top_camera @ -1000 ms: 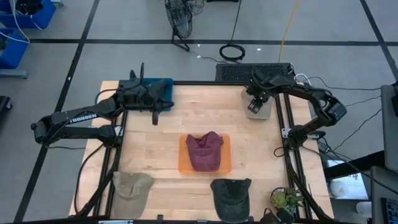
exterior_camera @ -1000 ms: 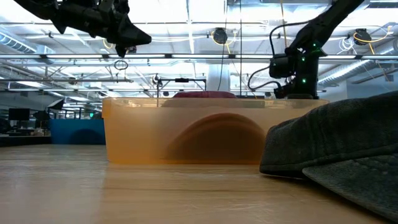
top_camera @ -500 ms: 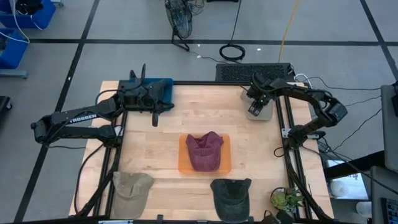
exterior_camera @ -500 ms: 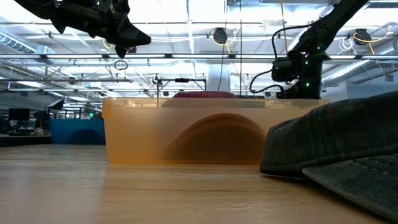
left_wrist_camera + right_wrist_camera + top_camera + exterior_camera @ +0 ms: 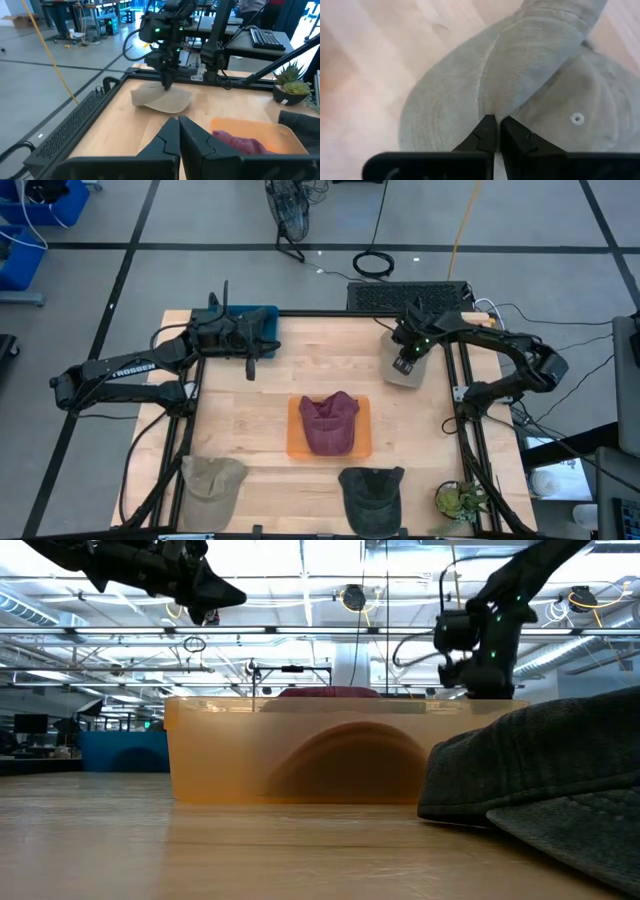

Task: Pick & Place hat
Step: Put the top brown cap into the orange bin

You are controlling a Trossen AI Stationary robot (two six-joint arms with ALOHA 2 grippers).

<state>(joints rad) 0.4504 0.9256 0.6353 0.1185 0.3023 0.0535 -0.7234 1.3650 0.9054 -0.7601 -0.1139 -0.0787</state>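
While pinched at crown, grey hat (image 5: 520,75) hangs beneath right claw (image 5: 494,131).

Plant (image 5: 458,500) — table's near-right corner.

Grey floor (image 5: 200,220) marked with dark lines, blue bins (image 5: 30,220) at the far left corner, a coiled black cable (image 5: 373,263) beyond the wooden table (image 5: 320,350), ceiling trusses and bright strip lights (image 5: 300,600) overhead, desks with a keyboard (image 5: 265,37) behind.
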